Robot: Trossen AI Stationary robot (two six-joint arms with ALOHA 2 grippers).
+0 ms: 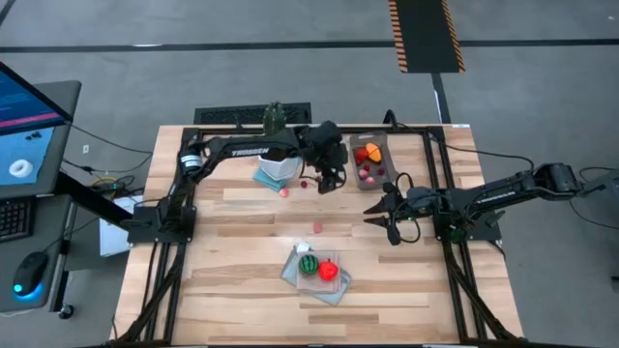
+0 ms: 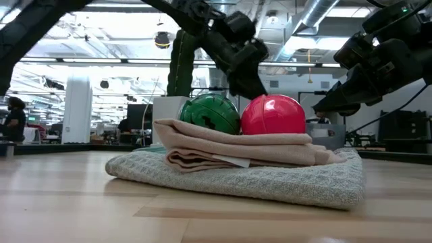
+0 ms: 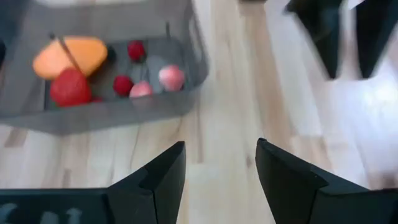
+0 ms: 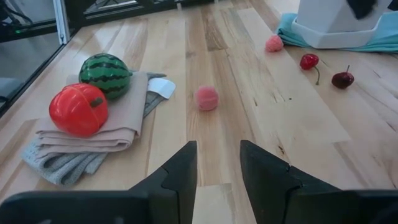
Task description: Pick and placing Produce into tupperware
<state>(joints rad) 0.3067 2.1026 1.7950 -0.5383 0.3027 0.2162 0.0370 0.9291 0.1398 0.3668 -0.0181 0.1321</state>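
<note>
Sitting at the far right of the table, the tub holds an orange piece, a red strawberry-like piece, two small red berries and two pink ones; its near wall blurs their lower edges in the left wrist view, and its far end is cut off there. The left gripper hangs just left of the tub with its fingers spread and nothing between them. From the low camera part of the tub shows just right of the red tomato.

More produce lies outside the tub. A green striped melon and a red tomato rest side by side on a folded cloth near the front of the table. A pink ball lies alone on the bare wood between the cloth and the tub. Farther off, another pink piece and two cherries lie beside a white pot on a blue cloth; the pot's top is cut off in the right wrist view.

The right gripper hovers at the right side, near the tub's front end, fingers parted a little around nothing.

Beyond the table stretch a grey floor, a monitor at the left and a bright open hall.
</note>
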